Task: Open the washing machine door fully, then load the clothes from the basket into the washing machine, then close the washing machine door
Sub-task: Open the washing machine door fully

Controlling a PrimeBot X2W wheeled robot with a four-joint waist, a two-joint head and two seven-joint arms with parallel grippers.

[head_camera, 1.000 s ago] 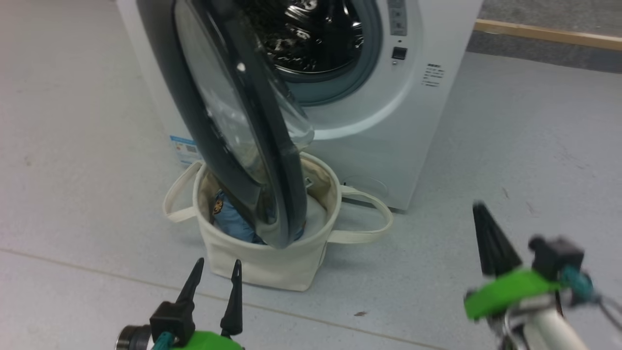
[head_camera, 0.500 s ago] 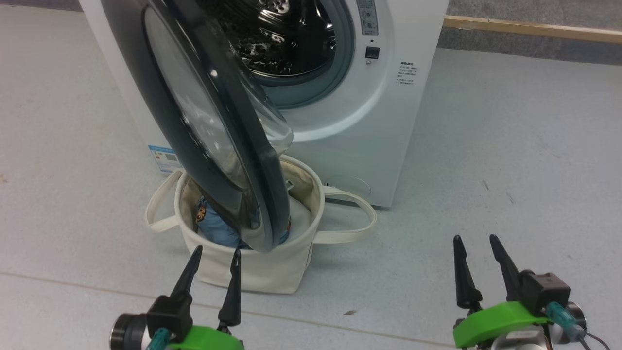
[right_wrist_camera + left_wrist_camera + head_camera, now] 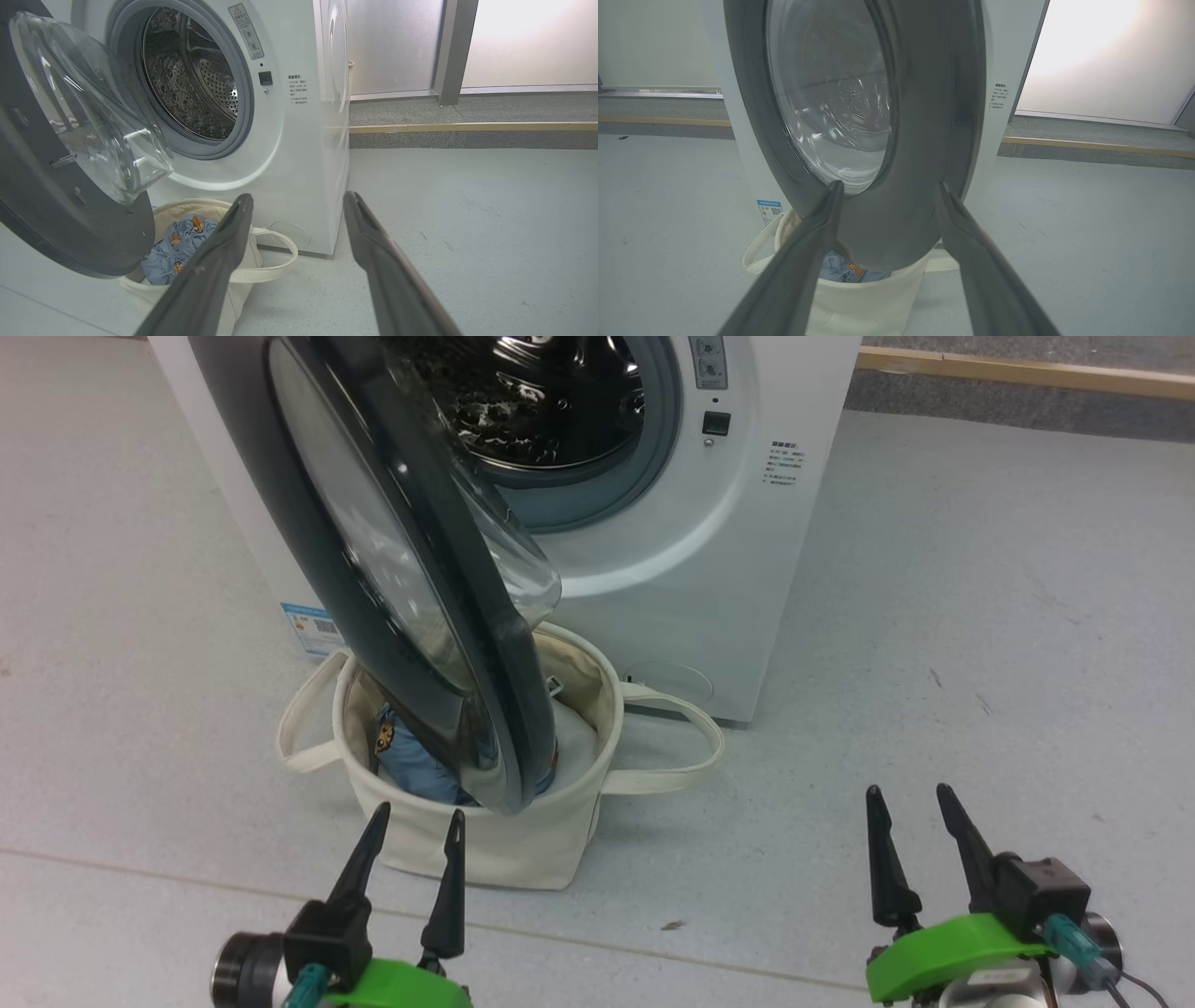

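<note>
The washing machine door (image 3: 401, 569) is only partway open, approx. halfway through its swing, so I judge I'm in step 1 of 3: door not yet fully open. It hangs from the left side of the washing machine (image 3: 728, 569), black rim towards me. Its glass bowl (image 3: 523, 569) bulges back towards the drum (image 3: 551, 401), which looks bare and shiny, no fabric in it.

The door's lower edge sits over the basket (image 3: 485, 845) and blocks most of its mouth. The basket stands on the floor (image 3: 980, 616) just beside the machine's front, near its left front corner, with its 2 loop handles (image 3: 691, 756) flopped out either side. The clothes (image 3: 411, 770) lie inside, light blue w/ orange-brown figures, partly hidden behind the rim.

My left gripper (image 3: 418, 812) hovers just short of the basket's near side, its 2 fingers spread apart, holding nothing. My right gripper (image 3: 907, 791) hangs well apart over bare floor, fingers likewise spread and empty.

Next, imo: hook or push the rim and swing the door wider to the left until it clears the basket. I must avoid nudging the basket while doing so.
</note>
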